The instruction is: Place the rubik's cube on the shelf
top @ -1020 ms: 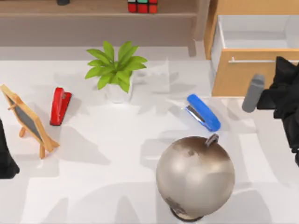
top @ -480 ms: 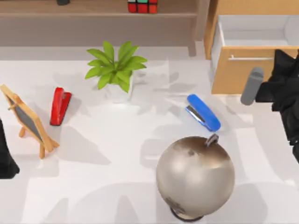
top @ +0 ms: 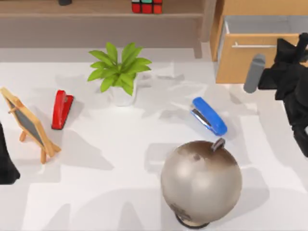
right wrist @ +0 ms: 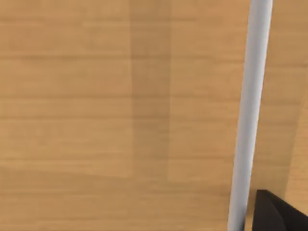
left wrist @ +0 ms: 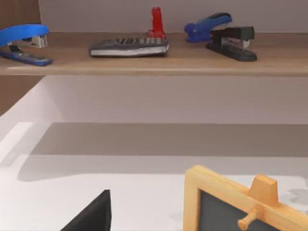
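The rubik's cube [top: 147,6] sits on the shelf [top: 86,13] at the back of the table, its red and green squares showing at the top edge of the top view. No gripper touches it. My right gripper [top: 290,57] is far to the right of the cube, against the front of the wooden drawer [top: 243,65]. The right wrist view looks straight at that front, with the metal handle [right wrist: 248,115] close by. My left arm [top: 6,163] is parked at the table's left edge.
On the table stand a potted plant [top: 120,72], a red stapler [top: 61,109], a blue stapler [top: 210,116], a small easel chalkboard [top: 28,124] and a large globe [top: 201,182]. The shelf board [left wrist: 154,65] carries staplers and a calculator [left wrist: 129,46].
The drawer has slid back into its cabinet, and my right arm has moved toward the back of the table with it. The cube and the left arm have not moved.
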